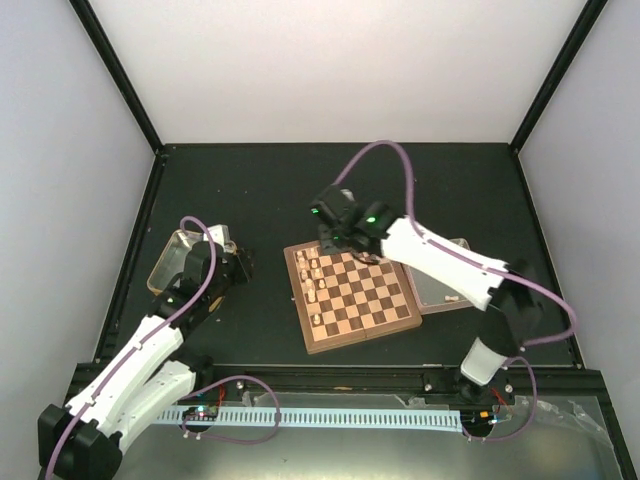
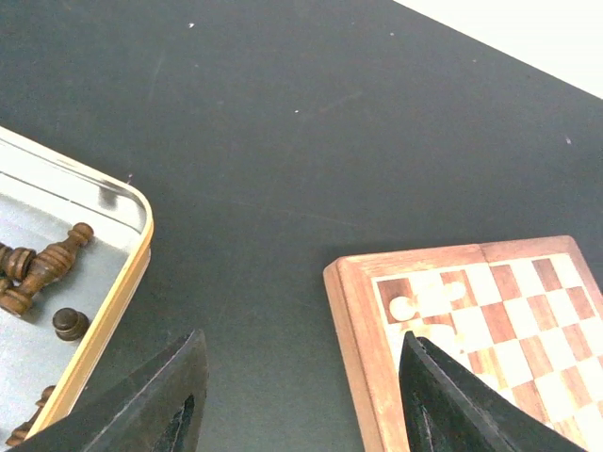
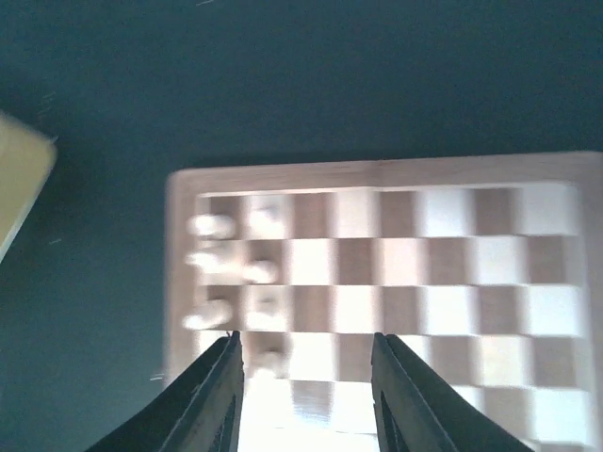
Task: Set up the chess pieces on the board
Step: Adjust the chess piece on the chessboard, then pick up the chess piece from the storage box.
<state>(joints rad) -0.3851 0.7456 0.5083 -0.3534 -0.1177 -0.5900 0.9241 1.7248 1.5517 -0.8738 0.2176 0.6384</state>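
Note:
The wooden chessboard (image 1: 355,298) lies mid-table, with several pale tan pieces (image 1: 312,282) along its left side. My right gripper (image 1: 330,240) hovers over the board's far left corner, open and empty; its wrist view shows the board (image 3: 396,245) and blurred pale pieces (image 3: 231,259). My left gripper (image 1: 240,265) is open and empty over the black mat, between the gold tin (image 1: 180,258) and the board. Its wrist view shows dark brown pieces (image 2: 42,268) in the tin (image 2: 113,301) and the board's corner (image 2: 377,282) with pale pieces (image 2: 405,307).
A grey tray (image 1: 440,285) lies right of the board, under my right arm, with a pale piece (image 1: 452,298) in it. White walls and black frame posts ring the black mat (image 1: 260,200). A cable rail (image 1: 330,415) runs along the near edge.

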